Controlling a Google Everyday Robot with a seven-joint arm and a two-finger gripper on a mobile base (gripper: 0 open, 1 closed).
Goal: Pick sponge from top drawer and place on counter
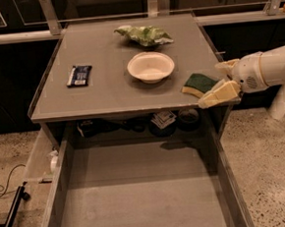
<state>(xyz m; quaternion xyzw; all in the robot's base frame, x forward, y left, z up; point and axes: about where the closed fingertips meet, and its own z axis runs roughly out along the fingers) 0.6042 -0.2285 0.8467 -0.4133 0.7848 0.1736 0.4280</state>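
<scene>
The sponge, dark green over yellow, lies flat on the counter near its front right corner, just right of a white bowl. My gripper reaches in from the right at counter height. Its tan fingers are spread apart on either side of the sponge's right end and do not clamp it. The top drawer is pulled out below the counter's front edge, and its grey bottom shows nothing in it.
A white bowl stands mid-counter. A crumpled green bag lies at the back, a dark blue snack wrapper at the left. Clutter sits on the shelf under the counter. A cable lies on the floor at left.
</scene>
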